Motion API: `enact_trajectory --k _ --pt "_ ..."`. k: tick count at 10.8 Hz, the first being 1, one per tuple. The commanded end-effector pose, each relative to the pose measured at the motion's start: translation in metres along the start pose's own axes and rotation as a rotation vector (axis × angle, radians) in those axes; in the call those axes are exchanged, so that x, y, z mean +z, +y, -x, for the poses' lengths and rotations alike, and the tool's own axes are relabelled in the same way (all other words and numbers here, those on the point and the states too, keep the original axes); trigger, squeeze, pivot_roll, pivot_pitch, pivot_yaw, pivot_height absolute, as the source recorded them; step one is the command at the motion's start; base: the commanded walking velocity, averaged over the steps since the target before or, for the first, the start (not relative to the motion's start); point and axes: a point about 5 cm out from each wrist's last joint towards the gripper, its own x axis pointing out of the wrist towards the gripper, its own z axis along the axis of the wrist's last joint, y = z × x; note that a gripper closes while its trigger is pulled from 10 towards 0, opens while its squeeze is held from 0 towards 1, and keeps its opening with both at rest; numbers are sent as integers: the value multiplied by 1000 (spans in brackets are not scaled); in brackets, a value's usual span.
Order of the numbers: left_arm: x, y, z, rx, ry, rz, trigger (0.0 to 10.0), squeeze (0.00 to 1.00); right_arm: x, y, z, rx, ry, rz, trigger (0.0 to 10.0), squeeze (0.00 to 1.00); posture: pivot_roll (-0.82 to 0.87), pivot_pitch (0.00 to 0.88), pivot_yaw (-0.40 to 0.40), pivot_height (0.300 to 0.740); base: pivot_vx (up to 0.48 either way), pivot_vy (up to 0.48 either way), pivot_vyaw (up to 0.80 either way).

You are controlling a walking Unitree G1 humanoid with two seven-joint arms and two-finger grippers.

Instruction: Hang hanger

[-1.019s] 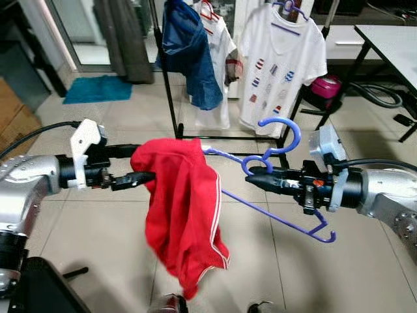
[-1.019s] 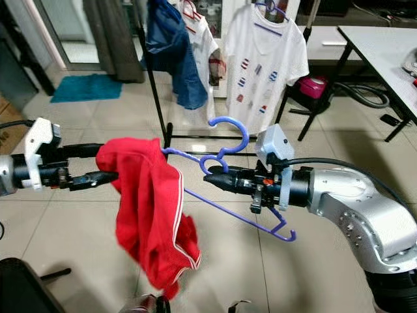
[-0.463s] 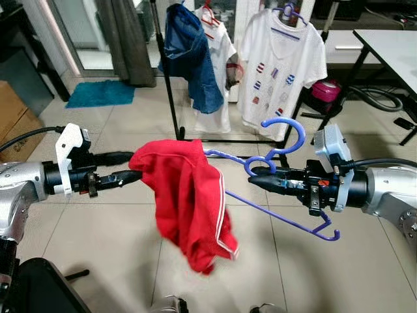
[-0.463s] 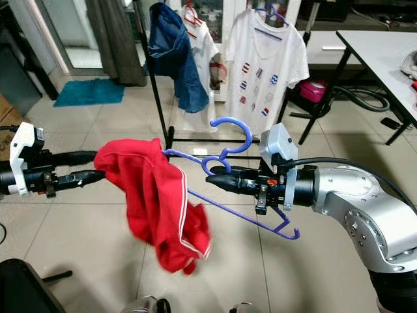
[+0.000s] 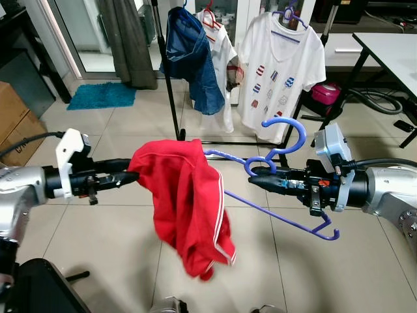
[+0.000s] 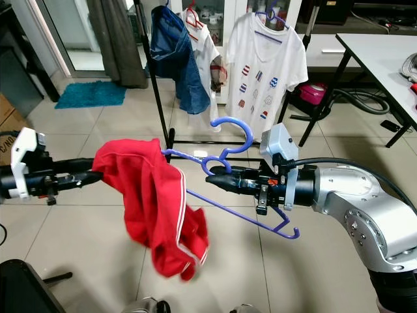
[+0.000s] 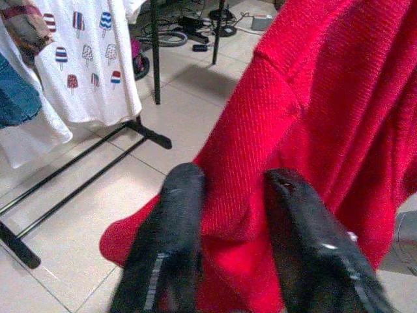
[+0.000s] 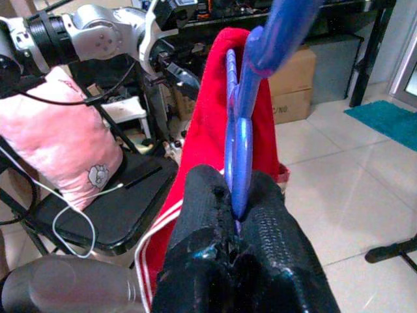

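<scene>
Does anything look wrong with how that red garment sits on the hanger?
Yes. The red garment is bunched over one end of the purple hanger, whose other arm is bare. The hanger tilts in the right gripper.

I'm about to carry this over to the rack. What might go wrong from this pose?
1. The red garment with white stripes is bunched on one arm of the purple plastic hanger and may slide off.
2. The right end effector pinches only the hanger's neck, so it may pivot.
3. The left end effector has cloth between its fingers; moving apart may drag the garment off.
</scene>
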Motion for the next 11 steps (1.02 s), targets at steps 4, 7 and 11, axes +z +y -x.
enact_trajectory --k 4,7,11 --pt "7 7 -5 51 -19 -35 0 0 11 1 1 6 -50 51 10000 0 -149 13 81 740 0 0 0" --pt "11 13 -5 142 -88 -54 0 0 10 1 1 -4 -50 50 10000 0 -151 17 83 740 0 0 0" --pt "9 33 5 468 -208 -32 0 0 7 -2 3 -40 -38 39 10000 0 -150 26 87 740 0 0 0"
